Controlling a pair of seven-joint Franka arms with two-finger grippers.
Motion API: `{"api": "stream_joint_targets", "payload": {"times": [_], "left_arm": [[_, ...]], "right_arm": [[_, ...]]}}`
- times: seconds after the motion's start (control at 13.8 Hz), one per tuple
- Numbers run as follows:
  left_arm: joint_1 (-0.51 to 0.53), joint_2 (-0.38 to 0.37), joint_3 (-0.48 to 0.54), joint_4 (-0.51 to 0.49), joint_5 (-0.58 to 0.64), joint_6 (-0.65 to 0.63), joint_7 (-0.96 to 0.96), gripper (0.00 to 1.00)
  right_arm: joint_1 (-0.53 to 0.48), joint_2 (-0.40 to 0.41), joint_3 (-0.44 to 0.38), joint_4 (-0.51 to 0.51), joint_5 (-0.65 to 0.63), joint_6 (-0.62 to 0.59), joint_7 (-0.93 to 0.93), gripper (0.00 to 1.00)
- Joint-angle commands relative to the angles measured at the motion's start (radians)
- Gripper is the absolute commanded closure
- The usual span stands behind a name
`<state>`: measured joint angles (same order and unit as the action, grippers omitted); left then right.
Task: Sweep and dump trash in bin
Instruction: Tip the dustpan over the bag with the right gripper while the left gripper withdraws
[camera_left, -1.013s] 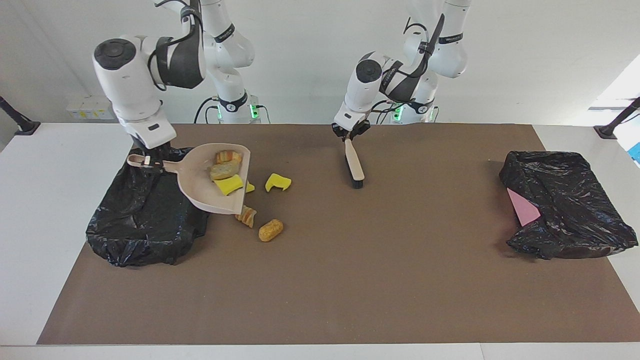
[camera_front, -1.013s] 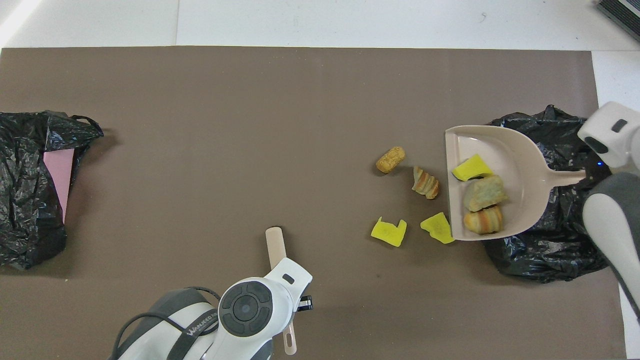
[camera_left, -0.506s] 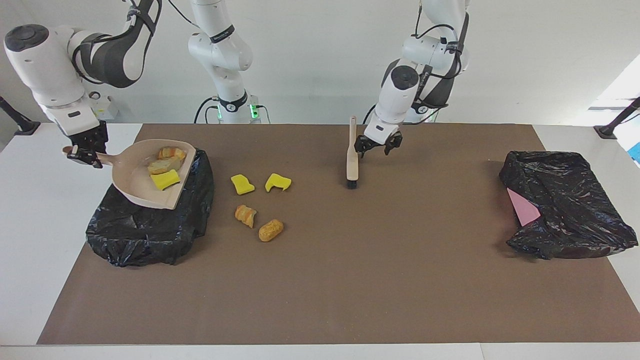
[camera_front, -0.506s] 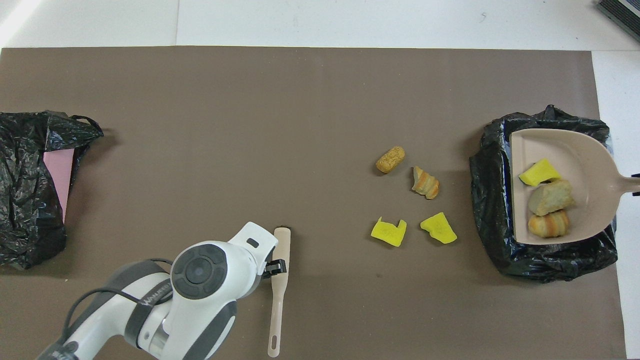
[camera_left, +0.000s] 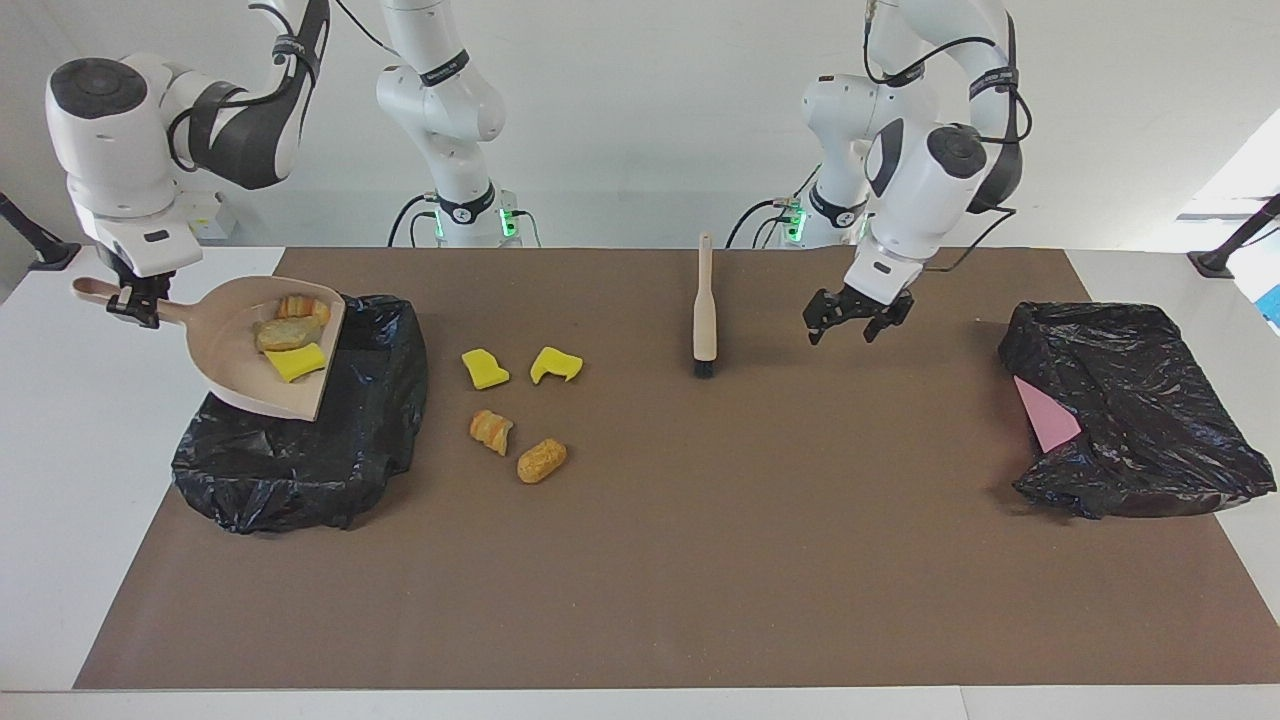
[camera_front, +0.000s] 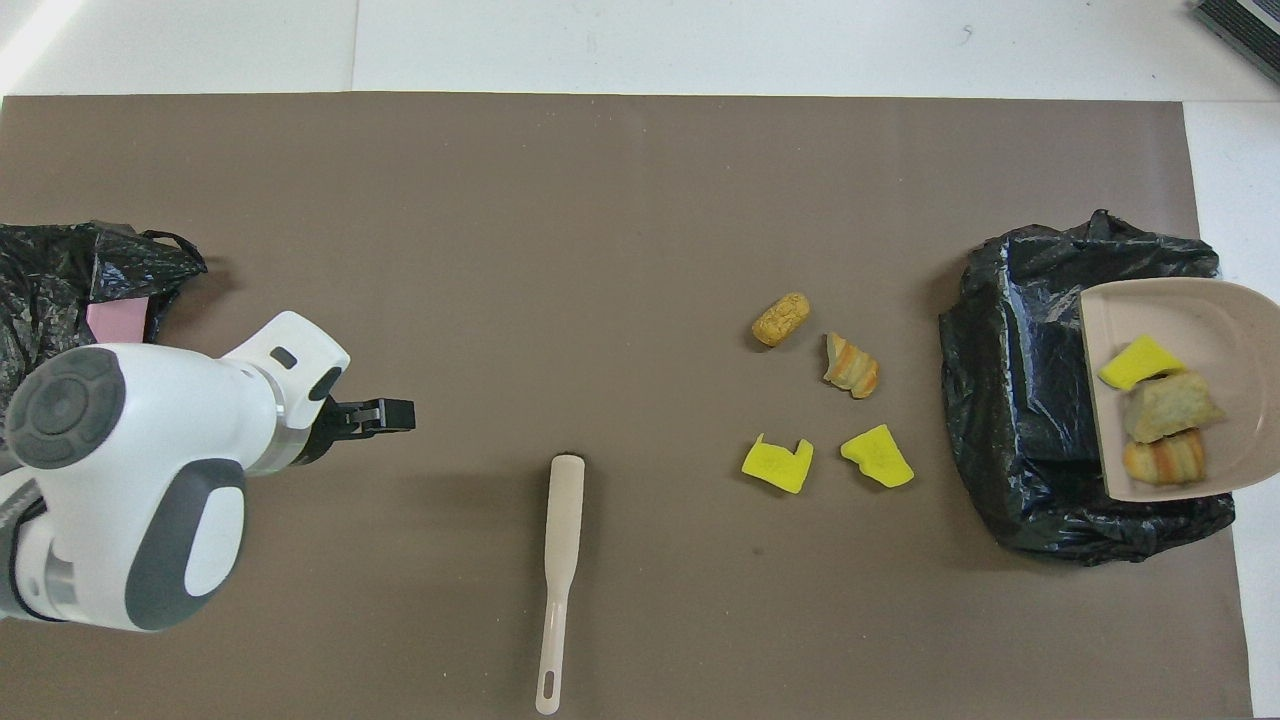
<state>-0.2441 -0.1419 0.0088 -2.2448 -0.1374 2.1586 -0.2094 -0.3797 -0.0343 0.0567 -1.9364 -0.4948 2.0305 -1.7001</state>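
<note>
Three trash bits (camera_left: 288, 336) sit in the dustpan (camera_left: 240, 385), pinched by the right gripper (camera_left: 128, 305) over the bin (camera_left: 330, 450); left gripper (camera_left: 856, 322) spread, at 3 o'clock from the brush (camera_left: 705, 310).

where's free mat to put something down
Free: the stretch between the brush and the bag with the pink sheet, under the open left gripper, and the whole strip farthest from the robots. Crowded: four trash pieces beside the bin, where the right gripper holds the dustpan.
</note>
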Motion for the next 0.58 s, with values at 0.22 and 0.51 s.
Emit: {"api": "stream_joint_targets", "payload": {"times": [0.22, 0.51], "left_arm": [[0.169, 0.062, -0.010, 0.259, 0.018, -0.235, 0.269, 0.00], [0.183, 0.116, -0.010, 0.437, 0.090, -0.359, 0.280, 0.00]], "right_arm": [[0.106, -0.124, 0.005, -0.174, -0.262, 0.045, 0.267, 1.00], [0.186, -0.148, 0.005, -0.188, -0.318, -0.044, 0.330, 1.00]]}}
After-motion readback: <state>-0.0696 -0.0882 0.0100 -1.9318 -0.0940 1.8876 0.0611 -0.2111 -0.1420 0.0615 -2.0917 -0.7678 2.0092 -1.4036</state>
